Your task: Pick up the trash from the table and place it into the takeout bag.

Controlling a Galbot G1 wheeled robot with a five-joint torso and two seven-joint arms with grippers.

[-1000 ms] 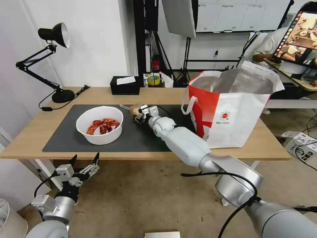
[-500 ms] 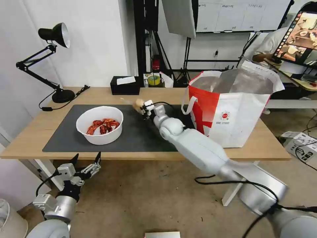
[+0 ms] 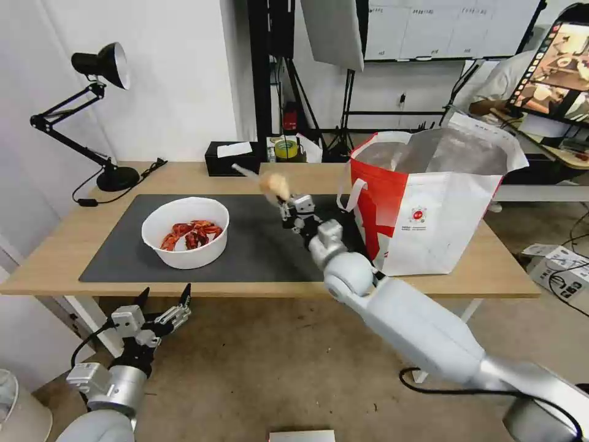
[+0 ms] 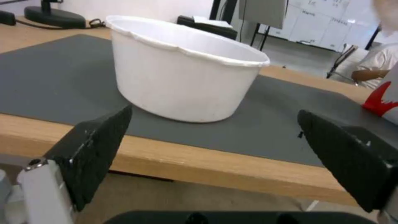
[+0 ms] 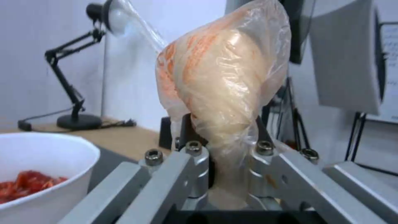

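1. The right claw [image 3: 285, 197] is clamped on the bag [image 3: 274, 183] with the tan lump, pinched at its gathered lower end, up in the air over the mat [image 3: 110, 258], near the tote [image 3: 429, 196].
2. The bag looks light, soft and slippery; a pinch at the bunched film should hold it.
3. The left claw [image 3: 162, 302] is held wide apart in front of the worktop [image 3: 55, 258] edge.
4. Count: one held bag, one bowl [image 3: 185, 232] of shells on the mat, one tote.
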